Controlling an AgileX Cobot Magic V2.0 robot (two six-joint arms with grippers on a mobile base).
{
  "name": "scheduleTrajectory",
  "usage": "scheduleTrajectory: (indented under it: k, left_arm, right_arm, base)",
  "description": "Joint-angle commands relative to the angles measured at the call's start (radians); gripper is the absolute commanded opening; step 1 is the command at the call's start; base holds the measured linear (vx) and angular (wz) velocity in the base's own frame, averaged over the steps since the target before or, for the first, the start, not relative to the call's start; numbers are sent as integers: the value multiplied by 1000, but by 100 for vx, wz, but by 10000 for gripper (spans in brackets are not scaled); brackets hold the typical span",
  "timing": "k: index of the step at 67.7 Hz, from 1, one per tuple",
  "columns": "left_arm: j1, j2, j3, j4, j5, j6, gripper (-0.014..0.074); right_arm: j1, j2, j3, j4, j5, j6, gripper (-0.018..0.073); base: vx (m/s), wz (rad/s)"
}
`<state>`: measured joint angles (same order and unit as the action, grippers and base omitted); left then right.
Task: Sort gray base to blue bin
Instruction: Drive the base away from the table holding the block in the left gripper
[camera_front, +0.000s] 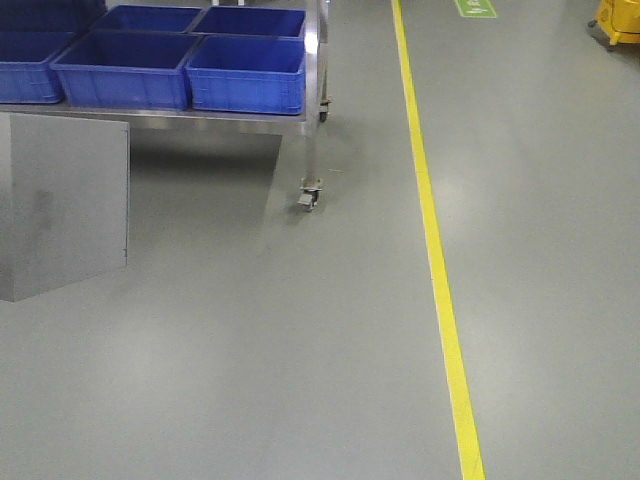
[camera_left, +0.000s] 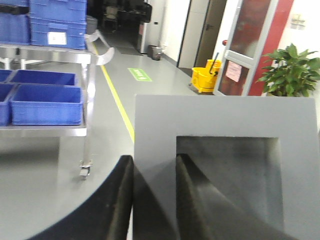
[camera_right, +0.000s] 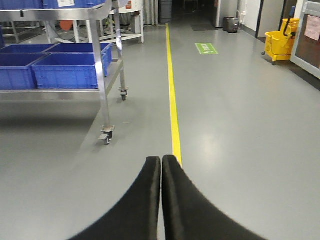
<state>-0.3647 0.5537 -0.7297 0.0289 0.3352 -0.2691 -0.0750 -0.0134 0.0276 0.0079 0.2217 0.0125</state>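
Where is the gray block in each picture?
Front view: gray base at the left edge.
Left wrist view: filling the lower right, clamped in the left gripper's jaws.
Right wrist view: not in it.
Shared landmark: the yellow floor line.

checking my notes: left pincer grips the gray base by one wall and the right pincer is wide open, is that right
Not quite: the right pincer is shut and empty, with no gap between its two halves, as the right wrist-mounted view shows. The rest holds: the left pincer grips the gray base by one wall.
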Motion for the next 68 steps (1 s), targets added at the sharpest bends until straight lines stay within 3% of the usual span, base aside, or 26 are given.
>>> scheduleTrajectory:
  k: [1,68]
  left_arm:
    - [-1,-1,-30,-4,-111,-5,4]
    - [-1,-1,-30,-4,-111,-5,4]
  right_arm:
    - [-5,-9,2,-8,-75,-12,-5]
    - [-5,-9,2,-8,-75,-12,-5]
  base:
    - [30,-20]
    - [35,-4]
